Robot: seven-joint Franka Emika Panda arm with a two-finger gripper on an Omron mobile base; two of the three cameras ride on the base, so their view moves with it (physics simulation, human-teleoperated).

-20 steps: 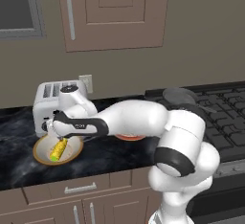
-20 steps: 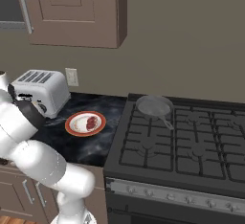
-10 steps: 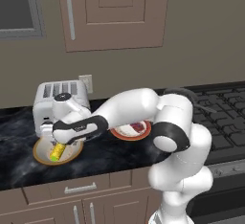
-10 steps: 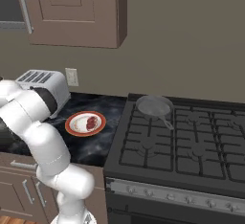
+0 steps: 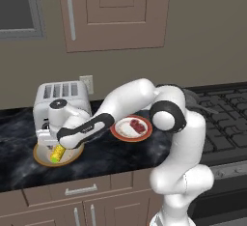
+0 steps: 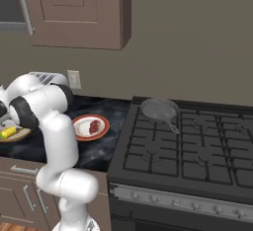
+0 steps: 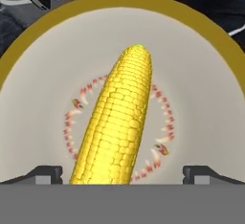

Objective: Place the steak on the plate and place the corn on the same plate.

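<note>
- Reaching for the corn [image 7: 117, 122]: the steak [image 5: 138, 125] lies on the plate [image 5: 119, 134] at mid-frame of the left base view, so that step looks done.
- Corn: lying in a tan-rimmed bowl [image 7: 210, 46] at the left of the worktop [image 5: 106, 157], beside the toaster [image 5: 60, 97].
- Gripper [image 7: 122, 173]: jaws wide open, straddling the cob, holding nothing.
- Next move, by judgement: lower, close on the cob, carry it right to the plate.

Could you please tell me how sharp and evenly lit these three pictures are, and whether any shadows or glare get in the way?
Hand view: crisp and flatly lit, the corn sharp against the tan-rimmed bowl, no glare, barely a shadow. Left base view: soft, even light; the arm hides part of the bowl; the steak on the plate reads clearly. Right base view: equally even, slightly coarse; the frying pan shows no glint.
</note>
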